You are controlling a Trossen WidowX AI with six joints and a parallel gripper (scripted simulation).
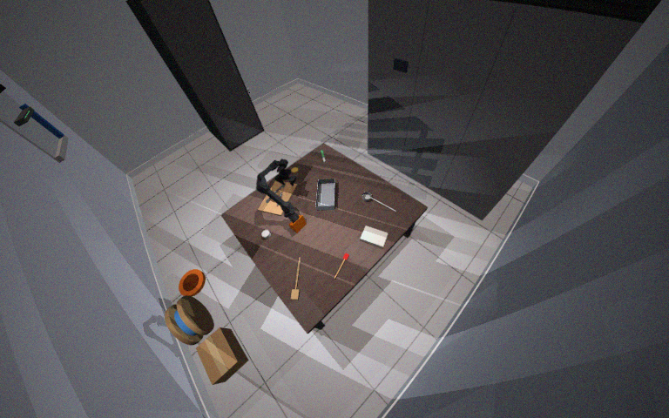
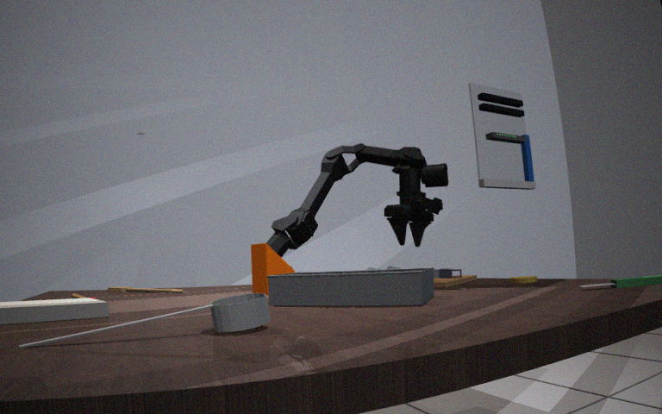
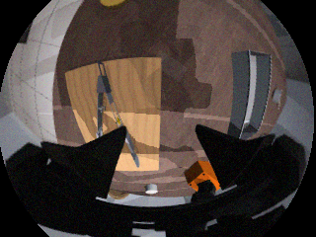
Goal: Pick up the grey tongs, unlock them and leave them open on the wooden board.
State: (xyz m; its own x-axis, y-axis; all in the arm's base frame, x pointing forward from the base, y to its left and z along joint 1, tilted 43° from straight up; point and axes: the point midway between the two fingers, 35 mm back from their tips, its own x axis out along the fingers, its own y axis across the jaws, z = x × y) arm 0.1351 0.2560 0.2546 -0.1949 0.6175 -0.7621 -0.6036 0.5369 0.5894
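Grey metal tongs (image 1: 280,192) (image 2: 445,272) (image 3: 104,85): lying on the wooden board, hinge end near one edge, their two arms spread in a narrow V.
Black parallel-jaw gripper (image 1: 290,183) (image 2: 409,245) (image 3: 162,128): fingers wide apart with nothing between them, pointing down above table height; the wide spread suits letting the tongs go without dragging them.
Tong arms: spread apart, so the gravity lock looks released; one is partly hidden by a finger in the wrist view.
Pale wooden board (image 1: 270,209) (image 2: 456,280) (image 3: 143,84): flat support on the dark table, bearing the tongs as the task wants.
Orange arm mount (image 1: 297,223) (image 2: 259,268) (image 3: 197,173): beside the board, presumably the anchor for the arm's reach.
Grey rectangular roasting tin (image 1: 318,194) (image 2: 351,291) (image 3: 241,89): upright, apart from the board; no contents visible inside, no tongs across it.
Grey round long-handled pan (image 1: 367,196) (image 2: 241,315): beyond the tin, handle end sloping down to the table; contents cannot be told.
Progress: seemingly finished; a clean withdrawal remains, since brushing the tongs could shift them.
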